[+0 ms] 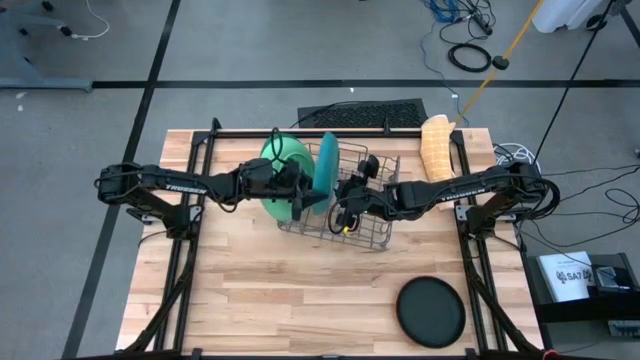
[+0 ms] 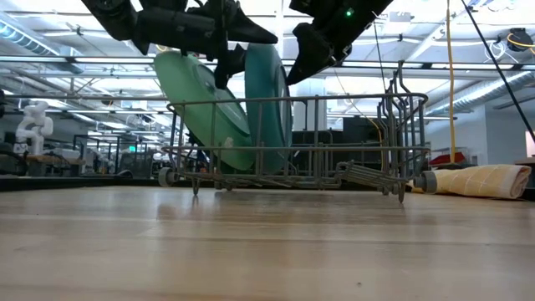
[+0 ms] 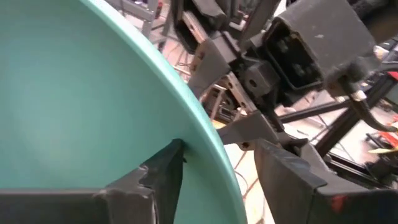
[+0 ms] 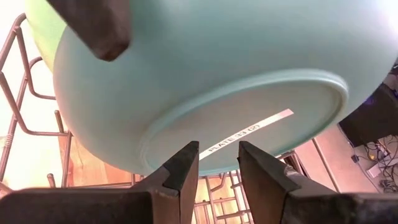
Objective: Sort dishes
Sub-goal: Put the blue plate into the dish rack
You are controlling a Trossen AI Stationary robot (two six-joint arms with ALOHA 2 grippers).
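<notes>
So the wooden counter (image 1: 300,300) takes up most of the overhead shot, with the grey wire rack (image 1: 365,215) sitting toward its far middle. Two big plates are standing on edge in the rack's left end: the light-green plate (image 1: 283,152) leans outward on the left, and the teal-green plate (image 1: 325,170) stands just beside it, nearly upright. From the low camera you can see them side by side, light-green (image 2: 196,100) and teal (image 2: 272,100). The smaller plate (image 1: 431,311) lies flat, black face up, near the front right corner of the counter, well apart from the rack. There's a rolled yellowish cloth (image 1: 435,148) just beyond the rack's right end. The left end effector (image 1: 300,190) is up at the teal plate's rim with its fingers spread either side of the edge, one finger (image 3: 165,174) on the plate's face and a gap on the other side, so not pinching it. The right end effector (image 4: 217,165) hovers over the rack near the teal plate's underside, fingers a bit apart with nothing between them
</notes>
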